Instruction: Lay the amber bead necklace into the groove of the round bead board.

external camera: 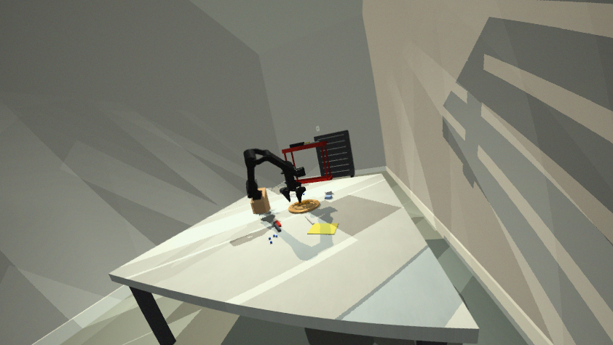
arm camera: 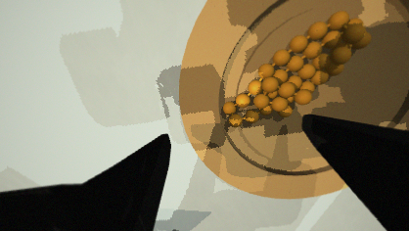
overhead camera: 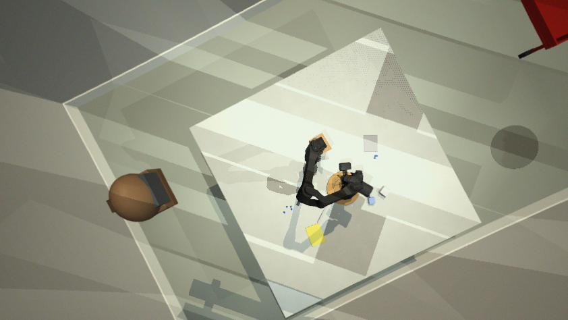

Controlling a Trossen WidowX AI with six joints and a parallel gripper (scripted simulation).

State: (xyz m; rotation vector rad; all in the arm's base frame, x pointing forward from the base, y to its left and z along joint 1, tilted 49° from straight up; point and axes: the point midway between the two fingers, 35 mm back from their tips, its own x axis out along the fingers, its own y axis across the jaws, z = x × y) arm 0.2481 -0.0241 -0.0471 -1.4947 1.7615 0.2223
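Observation:
The round wooden bead board [overhead camera: 332, 194] [external camera: 295, 210] [arm camera: 203, 49] lies flat, with a dark circular groove line in the wrist view. The amber bead necklace [arm camera: 287, 90] lies bunched in a long, doubled heap slanting across the board's inside. Its lower-left end is at the groove line, and most beads are inside the ring. My gripper [external camera: 294, 201] [arm camera: 234, 130] is open and empty above the board. In the wrist view one finger is left of the board's edge and the other overlaps the board, below the heap. The upper right part of the board is cut off there.
A blue block [overhead camera: 371, 200] and a white block [overhead camera: 384, 191] are right of the board. A yellow sheet [overhead camera: 315, 234] [external camera: 322, 228] and small blue beads [overhead camera: 287, 206] [external camera: 270, 242] lie on the table, with a red-and-black tool [external camera: 277, 225]. A grey square [overhead camera: 370, 142] lies beyond.

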